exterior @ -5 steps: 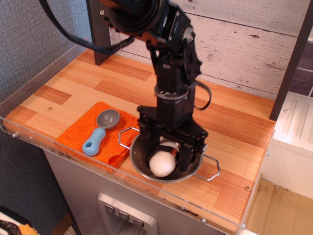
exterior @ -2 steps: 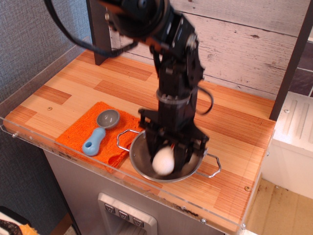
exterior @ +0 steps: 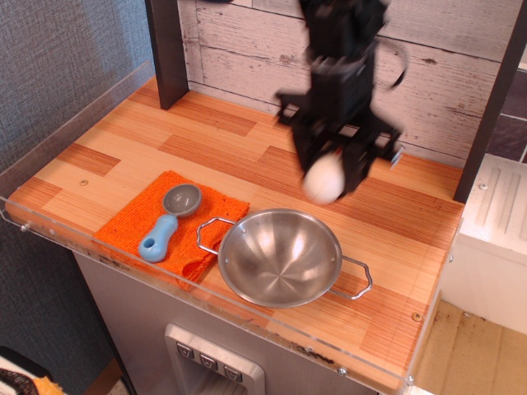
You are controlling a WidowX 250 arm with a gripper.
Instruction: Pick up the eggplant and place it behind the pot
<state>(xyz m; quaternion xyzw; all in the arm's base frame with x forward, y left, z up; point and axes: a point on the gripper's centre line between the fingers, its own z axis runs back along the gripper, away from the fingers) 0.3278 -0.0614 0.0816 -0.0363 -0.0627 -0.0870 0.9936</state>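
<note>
My gripper (exterior: 327,174) is shut on the eggplant (exterior: 324,181), a white egg-shaped ball, and holds it in the air above the wooden counter, behind the pot. The image of the ball is blurred by motion. The pot (exterior: 280,256), a shiny steel bowl with two wire loop handles, stands at the front of the counter and holds nothing. The black arm rises from the gripper to the top of the view.
An orange cloth (exterior: 144,231) lies left of the pot with a blue-handled grey scoop (exterior: 167,221) on it. A clear plastic rim (exterior: 49,148) runs along the left and front edges. A whitewashed plank wall (exterior: 247,58) stands behind, and a dark post (exterior: 169,49) at the back left.
The gripper has lifted the eggplant out of the pot and carried it up and back, to behind the pot. The pot now holds nothing.
</note>
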